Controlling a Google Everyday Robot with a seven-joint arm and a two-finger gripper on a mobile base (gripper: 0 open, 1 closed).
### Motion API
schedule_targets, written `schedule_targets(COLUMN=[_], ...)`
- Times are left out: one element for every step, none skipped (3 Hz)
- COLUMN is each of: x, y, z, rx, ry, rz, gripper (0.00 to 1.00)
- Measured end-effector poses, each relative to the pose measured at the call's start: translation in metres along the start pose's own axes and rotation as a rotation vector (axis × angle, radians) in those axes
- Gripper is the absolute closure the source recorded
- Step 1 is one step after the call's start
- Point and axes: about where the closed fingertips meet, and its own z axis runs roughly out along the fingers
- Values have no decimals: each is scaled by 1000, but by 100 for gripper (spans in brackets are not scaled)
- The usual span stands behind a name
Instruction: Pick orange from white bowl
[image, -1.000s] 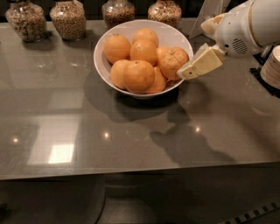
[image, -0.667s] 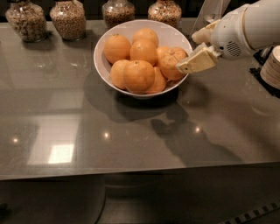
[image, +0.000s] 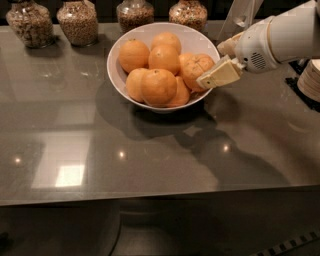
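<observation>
The white bowl (image: 120, 55) stands at the back middle of the grey table and holds several oranges. The orange (image: 196, 69) with crossing crease lines lies at the bowl's right side, against the rim. My gripper (image: 213, 64) reaches in from the right at the bowl's right rim. It is open, with one cream finger (image: 220, 75) low at the creased orange's front right and the other finger (image: 228, 45) behind it. The orange rests in the bowl among the others.
Several glass jars of grains and nuts (image: 77, 21) line the back edge of the table. A stack of pale discs (image: 311, 80) sits at the far right. The glossy table top (image: 150, 160) stretches toward the front edge.
My arm has come down a little and shifted slightly left toward the bowl, bringing the gripper closer around the creased orange. The oranges and bowl have not moved.
</observation>
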Motion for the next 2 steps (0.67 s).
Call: schedule_targets(x=[5, 8], y=[-5, -6], z=[11, 24], rx=[-16, -36], ry=[5, 10], rz=[19, 27], gripper=[34, 36])
